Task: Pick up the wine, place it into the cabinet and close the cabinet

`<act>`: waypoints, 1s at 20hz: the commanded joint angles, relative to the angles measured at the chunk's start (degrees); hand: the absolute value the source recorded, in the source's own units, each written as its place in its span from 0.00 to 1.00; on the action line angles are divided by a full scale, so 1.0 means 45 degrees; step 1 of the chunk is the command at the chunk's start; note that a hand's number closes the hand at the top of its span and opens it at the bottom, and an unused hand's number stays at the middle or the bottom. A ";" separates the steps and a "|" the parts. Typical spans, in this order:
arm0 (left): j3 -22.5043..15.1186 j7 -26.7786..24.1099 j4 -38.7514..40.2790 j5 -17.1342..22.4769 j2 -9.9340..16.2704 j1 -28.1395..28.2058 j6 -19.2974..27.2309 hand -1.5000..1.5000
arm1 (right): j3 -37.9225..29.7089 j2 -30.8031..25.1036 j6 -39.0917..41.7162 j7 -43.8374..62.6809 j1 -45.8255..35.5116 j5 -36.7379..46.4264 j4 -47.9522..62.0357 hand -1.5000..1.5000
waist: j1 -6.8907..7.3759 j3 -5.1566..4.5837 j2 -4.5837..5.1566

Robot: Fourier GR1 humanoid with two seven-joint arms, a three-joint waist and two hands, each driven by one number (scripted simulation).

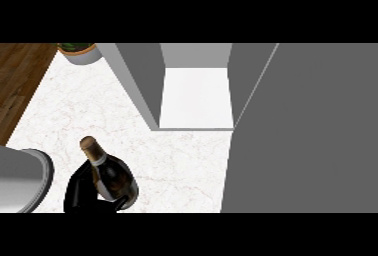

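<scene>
wine's target, cabinet [196,95], stands open at counter's far side; grey door [310,130] swung out at right. grey forearm [18,180] lower left. left hand [81,192] curled round wine bottle [111,175], tilted, near front. potted plant [80,51] far left.

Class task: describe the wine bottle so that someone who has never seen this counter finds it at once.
Start at the open grey cabinet on the white marble counter. Look lower left of it, near the view's bottom edge: a black hand curls round the wine bottle. It alone is dark glass, with a tan foil neck.
</scene>
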 commanded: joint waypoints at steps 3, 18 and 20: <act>-0.0846 0.1320 -0.3413 -0.0389 -0.0407 0.1462 0.0976 1.00 | -0.0405 -0.0278 -0.0158 0.1115 0.0543 -0.1364 -0.1852 0.00 | 0.0002 0.0000 -0.0007; -0.1835 0.6229 -0.8582 -0.1880 -0.0880 0.0681 0.4067 1.00 | -0.1134 -0.0361 -0.0504 0.0823 -0.0960 -0.0917 -0.0528 0.00 | -0.0019 -0.0005 0.0026; -0.1914 0.5894 -0.7475 -0.2351 -0.1516 -0.0051 0.4333 1.00 | -0.2112 -0.0629 -0.0004 0.0564 -0.0488 -0.2057 -0.0435 0.00 | -0.0084 -0.0004 0.0029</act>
